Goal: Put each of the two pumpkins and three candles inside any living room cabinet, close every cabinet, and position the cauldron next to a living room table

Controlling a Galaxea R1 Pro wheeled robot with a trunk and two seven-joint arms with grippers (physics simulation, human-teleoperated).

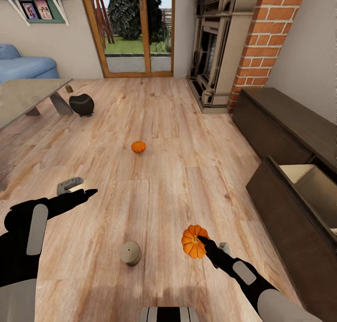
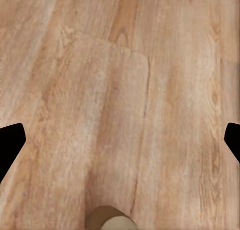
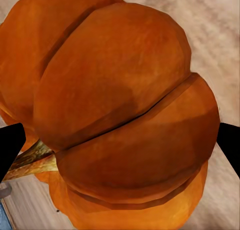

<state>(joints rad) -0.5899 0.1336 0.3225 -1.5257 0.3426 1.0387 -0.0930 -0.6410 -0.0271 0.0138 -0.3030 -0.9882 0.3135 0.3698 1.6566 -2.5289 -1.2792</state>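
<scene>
My right gripper is shut on an orange pumpkin low over the floor, in front of the dark-brown cabinet. In the right wrist view the pumpkin fills the gap between both fingertips. A second pumpkin sits mid-floor. One cream candle lies near my base. My left gripper hangs open over bare floor, with a candle just at its base. Another small candle stands by the table, beside the black cauldron.
One cabinet drawer stands pulled open at the right, its pale inside showing. A brick fireplace column rises beyond the cabinet. A blue sofa sits at the far left, glass doors at the back.
</scene>
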